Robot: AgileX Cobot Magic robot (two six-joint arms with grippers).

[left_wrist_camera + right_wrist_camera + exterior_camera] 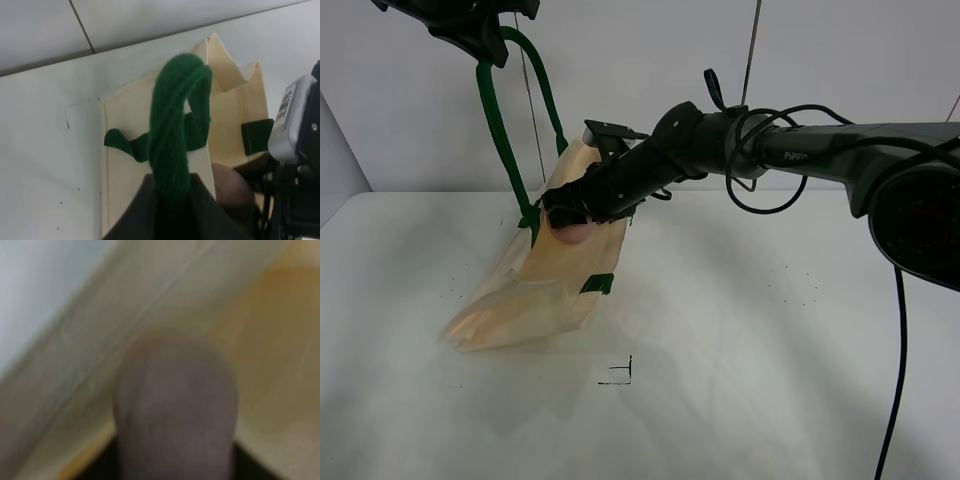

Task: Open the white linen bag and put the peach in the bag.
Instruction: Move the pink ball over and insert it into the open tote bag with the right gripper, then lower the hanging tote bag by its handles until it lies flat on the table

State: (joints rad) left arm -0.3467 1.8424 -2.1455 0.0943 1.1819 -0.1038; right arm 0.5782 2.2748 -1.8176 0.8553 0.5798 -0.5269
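The white linen bag [535, 290] hangs tilted, its lower end resting on the table. My left gripper [485, 42] is shut on its dark green strap handle [505, 130] and holds it up high. In the left wrist view the handle [175, 125] rises from between my fingers [145, 210], above the open bag [130, 165]. My right gripper [568, 212] reaches across and is letting go of the peach [570, 234] at the bag's mouth. The peach also shows in the left wrist view [232, 187]. It fills the blurred right wrist view [175, 410], with cream fabric [100, 330] around it.
The white table [770, 350] carries a small black corner mark [620, 372] in front of the bag. The right arm's black cable [895, 350] hangs down at the right. A pale wall stands behind.
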